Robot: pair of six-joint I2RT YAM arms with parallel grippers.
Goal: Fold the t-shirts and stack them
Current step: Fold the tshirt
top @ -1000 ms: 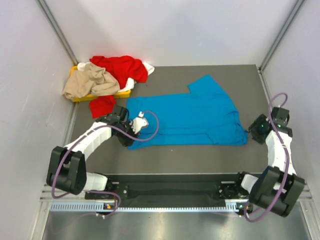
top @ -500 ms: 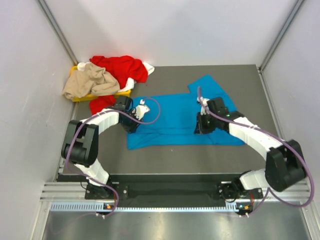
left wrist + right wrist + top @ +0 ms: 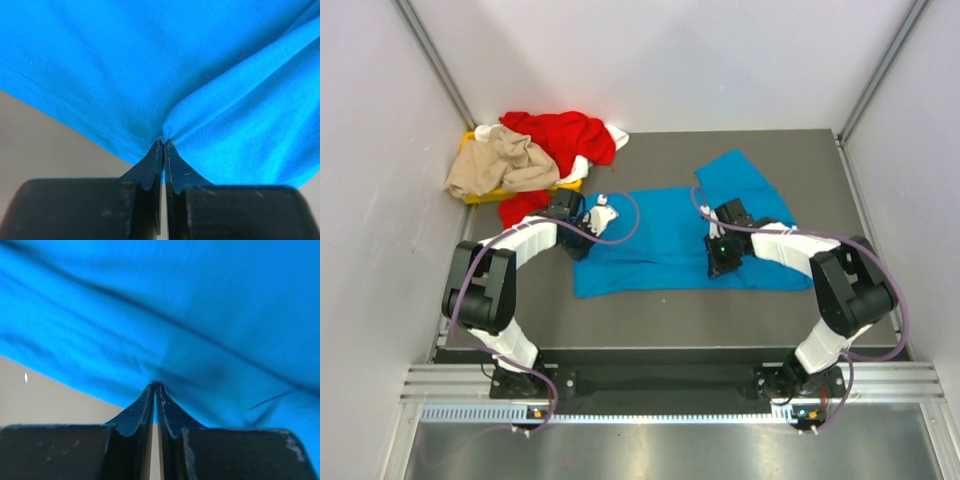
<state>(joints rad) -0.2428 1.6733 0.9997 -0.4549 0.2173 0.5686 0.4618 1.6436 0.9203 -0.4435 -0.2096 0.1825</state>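
Softness governs the handling here: every garment is limp, light cloth that drapes and bunches and holds no shape of its own.

At the far left, a beige t-shirt point(image 3: 500, 165) is heaped on a yellow tray point(image 3: 480, 197). A red t-shirt point(image 3: 565, 135) is crumpled beside and partly over it, and a scrap of white garment point(image 3: 618, 137) shows at the pile's right. These are tangled, so they would probably have to be drawn out one at a time by an edge.

Next, the left gripper point(image 3: 163, 142) is seen closed on the blue t-shirt point(image 3: 660, 235), with a small pleat nipped between its fingertips close to a stitched hem. The shirt is spread mostly flat across the middle of the dark worktop point(image 3: 660, 160), and one sleeve juts toward the far side.

Further right, the right gripper point(image 3: 155, 386) is likewise closed on a pinch of the same blue cloth, in the shirt's right half near its near edge. Creases radiate from the grip.

Little weight is to be expected, and little slip, since knit cotton catches well between pads. Hold is best taken at hems, seams or corners, where the doubled fabric resists pulling out. The two grips should be kept level and well apart, so that the span between them is carried taut and not sagging. A thin pinch can shed a layer, and a lifted edge may drag the remaining cloth into wrinkles.
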